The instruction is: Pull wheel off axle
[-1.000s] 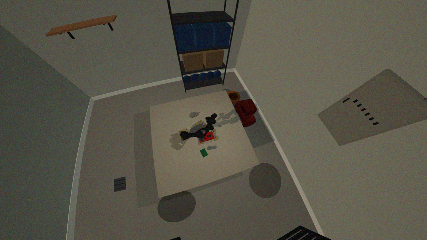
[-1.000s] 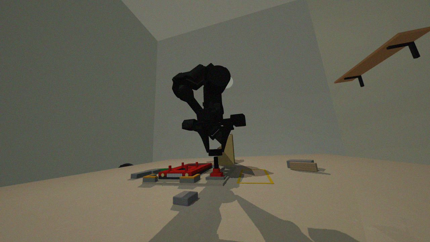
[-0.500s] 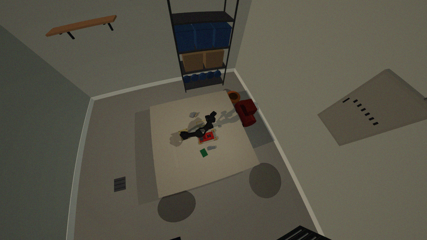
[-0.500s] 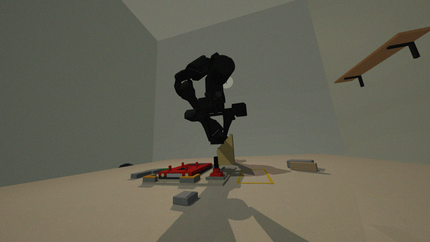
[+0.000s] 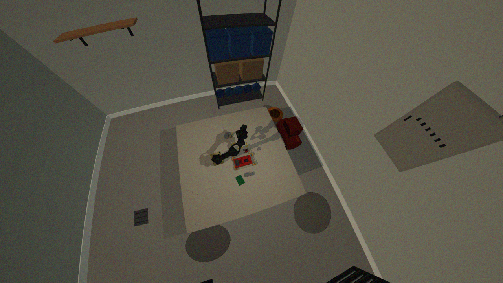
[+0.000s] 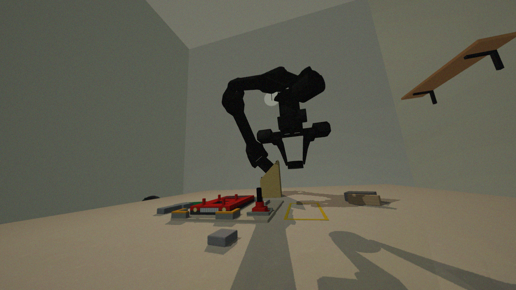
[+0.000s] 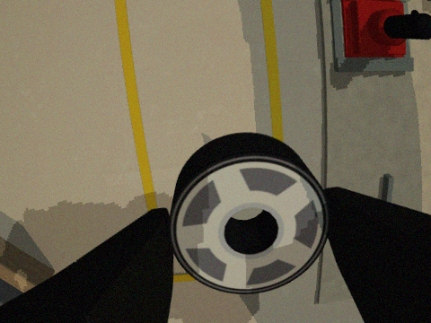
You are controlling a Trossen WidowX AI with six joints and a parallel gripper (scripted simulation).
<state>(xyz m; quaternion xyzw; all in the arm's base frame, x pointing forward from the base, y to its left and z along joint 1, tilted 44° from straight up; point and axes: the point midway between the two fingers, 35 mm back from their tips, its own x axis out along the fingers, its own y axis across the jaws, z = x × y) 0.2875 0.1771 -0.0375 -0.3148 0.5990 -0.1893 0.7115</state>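
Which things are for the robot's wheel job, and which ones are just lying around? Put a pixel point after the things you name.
For the job:
- the wheel (image 6: 295, 164) (image 7: 250, 226), held up in the gripper (image 6: 295, 164) (image 7: 247, 214)
- the black post on its red foot (image 6: 259, 207) (image 7: 374, 29), with no wheel on it
- the yellow square (image 6: 306, 219) (image 7: 130, 85)

Just lying about:
- the red car body (image 5: 243, 161) (image 6: 230, 202)
- the green piece (image 5: 239, 180)
- the small grey block (image 5: 258, 148) (image 6: 222, 238) in front

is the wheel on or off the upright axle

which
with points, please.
Off: the wheel (image 6: 295, 165) (image 7: 211, 269) hangs between the fingers, up and to one side of the upright axle (image 6: 259, 194) (image 7: 406, 27), whose top stands bare.
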